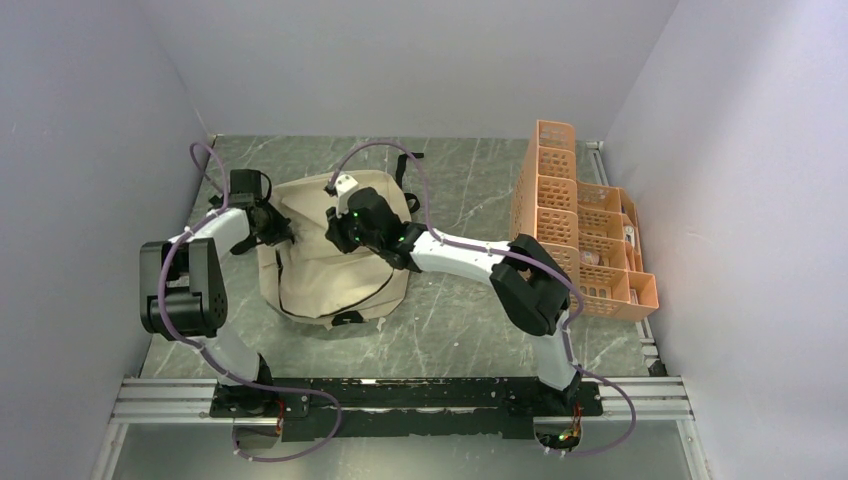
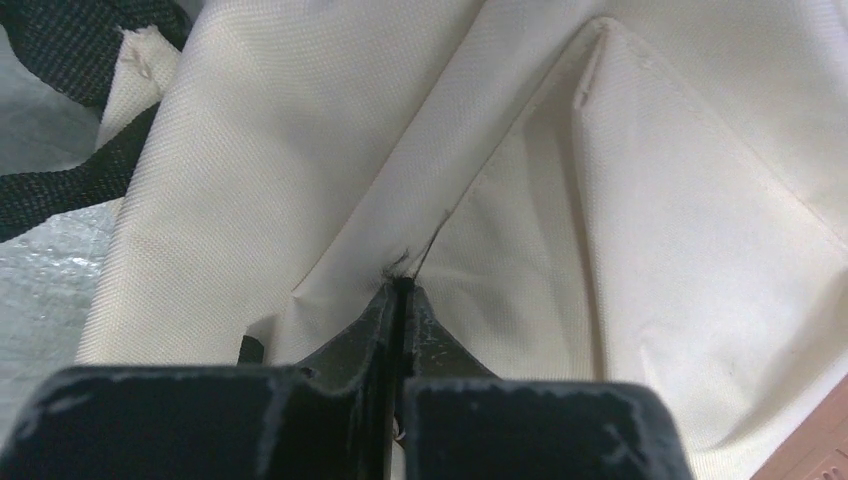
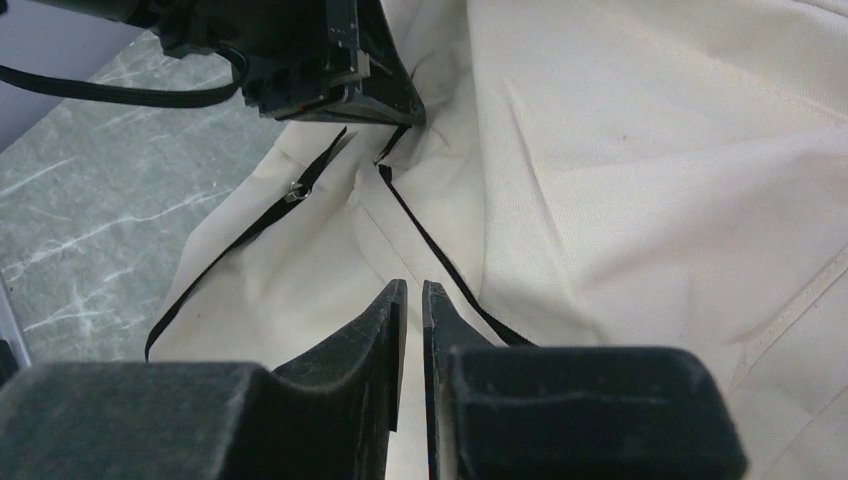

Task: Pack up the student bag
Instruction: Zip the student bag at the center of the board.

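My left end effector [image 2: 401,285] has its two black, scuffed fingers pressed flat together. They pinch a crease of the student bag [image 2: 300,150] where a dark frayed bit of seam meets the tips. The cloth there is a fine-woven beige canvas, and it folds away from the pinch in stiff, angular pleats. A coarse black webbing strap [image 2: 70,50] curls off the bag's corner on the left wrist view.

My right end effector [image 3: 414,290] hangs just over the same fabric. Its fingers are barely parted, with a thin slit between them and nothing in it that I can see. Ahead of its tips a thin black zipper line [image 3: 430,245] runs up toward the left arm's fingertips. A small metal zipper pull [image 3: 293,190] sits on a second black line off to the side.

From above, the bag lies slumped and rumpled on the grey-green marbled worktop [image 1: 450,330], left of centre, with both arms reaching onto its upper half. Well to its right stands an orange perforated plastic organizer [image 1: 575,215], a stepped grid of square compartments against the pale wall.
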Robot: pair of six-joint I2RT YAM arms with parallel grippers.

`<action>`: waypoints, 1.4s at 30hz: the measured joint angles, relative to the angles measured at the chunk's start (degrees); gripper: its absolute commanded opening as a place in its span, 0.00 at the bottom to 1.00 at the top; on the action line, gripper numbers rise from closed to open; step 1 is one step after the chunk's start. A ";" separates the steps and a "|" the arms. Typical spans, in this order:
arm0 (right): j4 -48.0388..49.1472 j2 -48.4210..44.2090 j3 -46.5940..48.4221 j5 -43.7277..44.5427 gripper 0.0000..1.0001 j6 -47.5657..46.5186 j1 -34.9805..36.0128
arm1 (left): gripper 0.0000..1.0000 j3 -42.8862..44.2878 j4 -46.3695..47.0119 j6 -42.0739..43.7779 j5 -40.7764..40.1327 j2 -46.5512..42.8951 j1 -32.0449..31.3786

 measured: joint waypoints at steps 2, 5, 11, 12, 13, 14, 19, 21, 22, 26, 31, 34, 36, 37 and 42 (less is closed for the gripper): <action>0.24 -0.22 -0.48 0.02 0.15 0.02 0.00 | 0.05 0.00 -0.26 0.50 -0.46 -0.92 -0.07; 0.70 -1.18 -2.12 0.33 0.15 0.07 0.00 | 0.05 0.00 -0.31 1.86 -0.68 -3.74 -0.11; 2.97 -3.91 -5.55 1.95 0.15 0.13 0.00 | 0.05 0.00 -0.13 5.18 -0.57 -11.15 -1.31; 3.37 -4.22 -5.84 2.32 0.15 0.17 0.00 | 0.05 0.00 -0.13 5.75 -0.42 -12.17 -1.68; 3.89 -4.44 -6.12 2.71 0.15 0.22 0.00 | 0.05 0.00 -0.07 6.43 -0.26 -13.03 -2.10; 4.24 -4.63 -6.36 3.06 0.15 0.22 0.00 | 0.05 0.00 0.09 6.95 -0.11 -13.62 -2.47; 5.75 -5.70 -8.61 4.85 0.15 0.70 -0.04 | 0.05 0.17 0.92 9.51 0.31 -14.40 -7.15; 6.40 -6.36 -9.92 5.64 0.15 1.03 -0.15 | 0.05 0.37 1.18 10.03 0.57 -14.40 -9.81; 6.71 -6.82 -10.78 6.08 0.15 1.31 -0.22 | 0.05 0.55 1.27 10.25 0.66 -14.40 -11.23; 7.93 -8.79 -13.68 7.65 0.15 2.27 -0.72 | 0.05 2.25 1.64 10.71 0.52 -13.51 -15.41; 10.84 -11.93 -18.12 8.92 0.27 3.30 -1.46 | 0.05 4.11 2.75 10.60 0.31 -11.43 -18.99; 14.88 -13.60 -21.86 8.20 0.36 4.57 -2.08 | 0.05 5.05 2.84 10.47 0.22 -10.45 -19.67; 17.00 -13.60 -22.80 7.06 0.37 6.01 -2.73 | 0.05 5.46 2.47 10.45 -0.31 -10.45 -19.74; 17.53 -13.46 -22.80 6.64 0.38 6.71 -3.02 | 0.05 5.73 2.25 10.45 -0.68 -10.49 -19.74; 23.61 -10.56 -20.41 3.10 0.41 12.33 -4.37 | 0.05 5.97 0.09 10.45 -5.01 -13.05 -19.98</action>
